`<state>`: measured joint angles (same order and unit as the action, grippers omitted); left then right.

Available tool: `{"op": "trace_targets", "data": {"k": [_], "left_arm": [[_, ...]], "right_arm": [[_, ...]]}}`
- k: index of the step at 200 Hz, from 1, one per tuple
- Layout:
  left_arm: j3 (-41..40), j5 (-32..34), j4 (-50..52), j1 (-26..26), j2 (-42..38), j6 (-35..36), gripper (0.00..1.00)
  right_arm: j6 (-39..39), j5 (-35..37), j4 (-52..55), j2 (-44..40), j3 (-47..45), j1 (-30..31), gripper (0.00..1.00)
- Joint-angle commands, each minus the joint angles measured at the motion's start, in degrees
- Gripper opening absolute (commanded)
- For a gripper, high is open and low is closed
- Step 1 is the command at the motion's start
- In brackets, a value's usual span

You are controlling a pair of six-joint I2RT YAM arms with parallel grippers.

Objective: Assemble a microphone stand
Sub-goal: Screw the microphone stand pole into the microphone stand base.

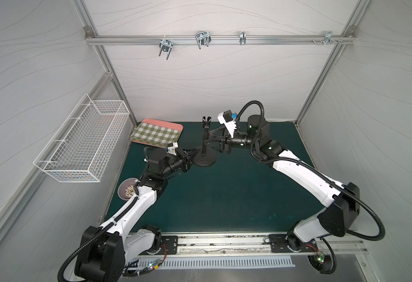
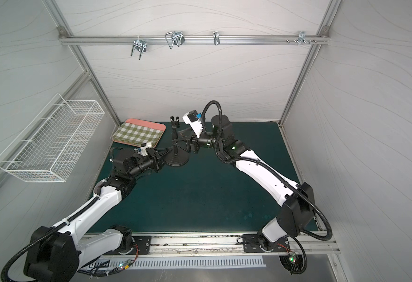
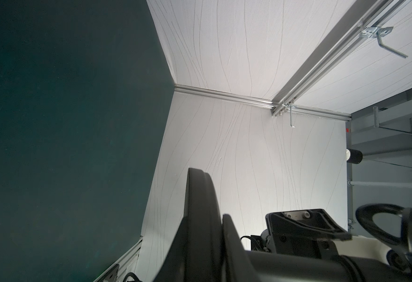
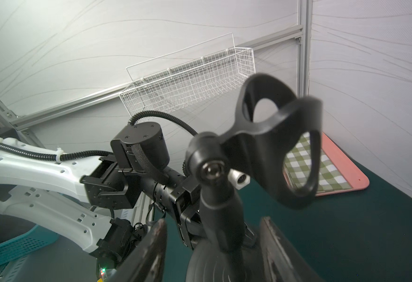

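Black microphone stand upright on the green tabletop, near the checked tray. The left end effector is clamped shut on the rim of the disc base, on the side facing the tray. The right end effector straddles the rod below the U-shaped clip, jaws apart, gripping nothing. To finish well, hold the base pinned and close squarely on the rod, turning without tilting it. No brand or writing is readable.

The near half of the mat was left open. The far middle was blocked by the microphone stand (hemmed in by the left gripper and right gripper), and the far-left corner by a checked tray.
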<state>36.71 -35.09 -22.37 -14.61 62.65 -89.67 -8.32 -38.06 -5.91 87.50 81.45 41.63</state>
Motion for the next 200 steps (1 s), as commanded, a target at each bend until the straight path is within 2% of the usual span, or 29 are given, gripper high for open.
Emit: {"op": "trace_targets", "data": {"k": [1, 37, 58, 70, 101, 121, 129, 139, 163, 178, 200], "left_arm": [[3.0, -0.9, -5.2, 0.0, -1.1, -1.4, 0.00], [2.9, -0.9, -5.2, 0.1, -1.4, -1.5, 0.00], [2.6, -0.4, -5.1, 0.1, -1.7, -1.2, 0.00], [2.5, -0.6, -5.2, 0.1, -1.4, -1.3, 0.00], [2.3, -0.5, -6.1, 0.2, -1.1, -1.8, 0.00], [2.5, -0.2, -5.4, 0.2, -1.3, -1.5, 0.00], [2.5, -0.2, -5.3, 0.2, -1.4, -1.5, 0.00], [2.5, -0.2, -5.2, 0.2, -1.4, -1.4, 0.00], [2.4, -0.2, -5.3, 0.3, -1.4, -1.4, 0.00], [2.5, -0.2, -5.3, 0.3, -1.5, -1.4, 0.00], [2.5, -0.1, -5.2, 0.3, -1.6, -1.4, 0.00]], "right_arm": [[-0.7, -3.0, -3.4, 1.3, 1.8, -0.2, 0.56], [-1.3, -1.6, -3.3, 2.3, 2.6, -0.2, 0.43], [-0.9, 1.9, -1.8, 1.4, 2.2, 0.9, 0.35], [1.1, 7.5, 0.1, 0.0, 1.3, 2.9, 0.30], [4.9, 26.4, 1.4, -4.7, -3.1, 10.6, 0.29], [6.1, 38.7, 3.8, -6.1, -3.6, 16.4, 0.24], [5.4, 42.9, 4.2, -6.3, -3.7, 18.2, 0.24], [2.8, 48.2, 4.2, -6.4, -3.9, 20.1, 0.31], [-1.0, 56.8, 2.8, -6.6, -4.8, 23.6, 0.30], [-3.0, 62.3, 1.5, -6.0, -4.9, 25.6, 0.26], [-4.9, 71.4, 1.2, -4.1, -3.6, 28.4, 0.29]]}}
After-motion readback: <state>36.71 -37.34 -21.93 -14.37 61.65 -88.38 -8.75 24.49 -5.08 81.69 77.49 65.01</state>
